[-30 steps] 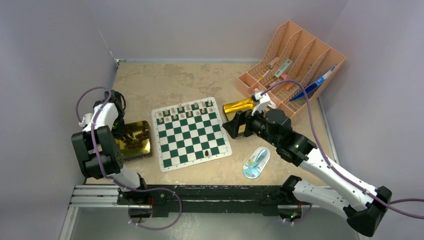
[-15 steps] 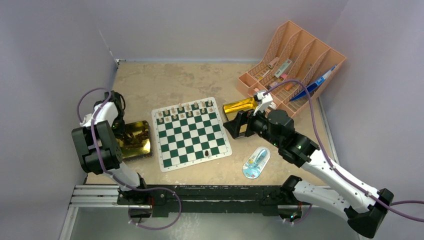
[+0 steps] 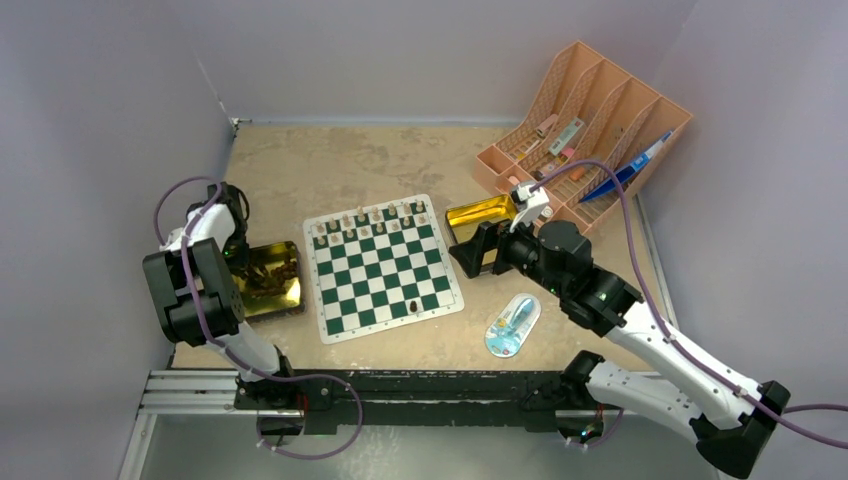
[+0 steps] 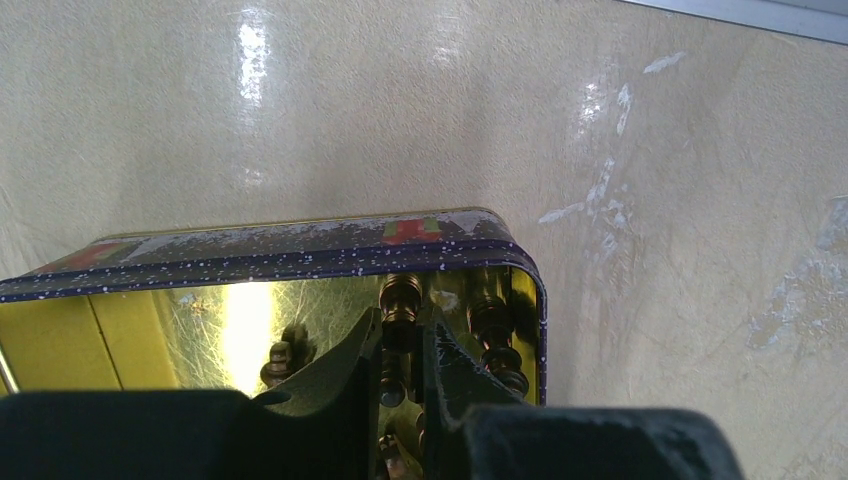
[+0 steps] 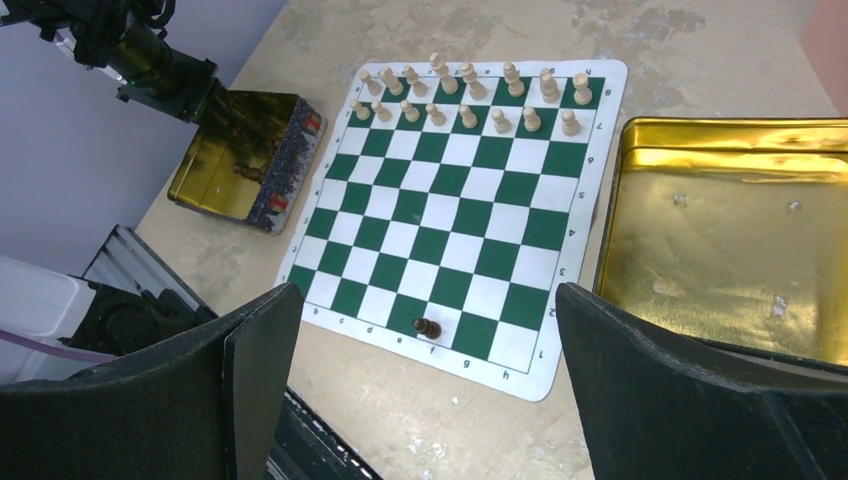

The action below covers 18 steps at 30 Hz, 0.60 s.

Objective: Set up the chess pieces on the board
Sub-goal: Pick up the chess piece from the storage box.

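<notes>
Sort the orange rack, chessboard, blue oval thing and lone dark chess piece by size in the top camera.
1. Orange rack
2. Chessboard
3. Blue oval thing
4. Lone dark chess piece

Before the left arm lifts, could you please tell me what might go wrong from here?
The left pincer seems to pinch one dark piece among close neighbours in the tin; it may slip or drag another out. Setting it down could topple the lone dark piece on the board.
</notes>
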Each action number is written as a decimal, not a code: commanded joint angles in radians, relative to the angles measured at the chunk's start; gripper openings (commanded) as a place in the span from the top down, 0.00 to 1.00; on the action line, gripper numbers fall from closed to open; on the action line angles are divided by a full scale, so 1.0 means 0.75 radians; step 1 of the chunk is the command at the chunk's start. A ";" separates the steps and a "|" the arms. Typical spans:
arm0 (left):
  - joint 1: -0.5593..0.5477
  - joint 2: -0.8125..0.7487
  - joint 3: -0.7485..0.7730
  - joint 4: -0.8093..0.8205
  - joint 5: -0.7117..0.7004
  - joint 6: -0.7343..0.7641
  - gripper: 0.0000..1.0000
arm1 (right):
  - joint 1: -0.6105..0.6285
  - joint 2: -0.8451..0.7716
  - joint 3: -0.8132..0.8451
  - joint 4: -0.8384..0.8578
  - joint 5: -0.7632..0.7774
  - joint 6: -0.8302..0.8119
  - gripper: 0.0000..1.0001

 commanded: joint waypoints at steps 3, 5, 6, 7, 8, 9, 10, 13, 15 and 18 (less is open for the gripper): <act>0.010 -0.043 0.031 -0.015 0.009 0.038 0.94 | 0.005 -0.019 0.046 0.031 0.028 -0.003 0.01; 0.010 -0.048 0.049 -0.032 0.022 0.081 0.96 | 0.005 -0.020 0.041 0.039 0.022 -0.002 0.01; 0.011 -0.045 0.060 -0.052 0.025 0.091 0.97 | 0.004 -0.020 0.039 0.044 0.020 0.002 0.01; 0.010 -0.036 0.076 -0.076 0.027 0.098 1.00 | 0.006 -0.019 0.036 0.049 0.016 0.004 0.01; 0.009 -0.026 0.094 -0.111 0.028 0.101 1.00 | 0.005 -0.017 0.035 0.050 0.008 0.004 0.01; 0.010 -0.008 0.116 -0.150 0.026 0.099 1.00 | 0.005 -0.017 0.032 0.053 0.002 0.007 0.01; 0.010 0.002 0.134 -0.185 0.029 0.093 1.00 | 0.004 -0.019 0.028 0.055 -0.001 0.010 0.01; 0.010 0.015 0.183 -0.239 0.047 0.109 1.00 | 0.005 -0.023 0.020 0.051 -0.006 0.015 0.01; 0.010 0.006 0.199 -0.254 0.049 0.123 1.00 | 0.006 -0.028 0.014 0.047 -0.004 0.018 0.01; 0.010 -0.033 0.188 -0.206 0.048 0.169 1.00 | 0.007 -0.046 0.009 0.039 -0.002 0.022 0.02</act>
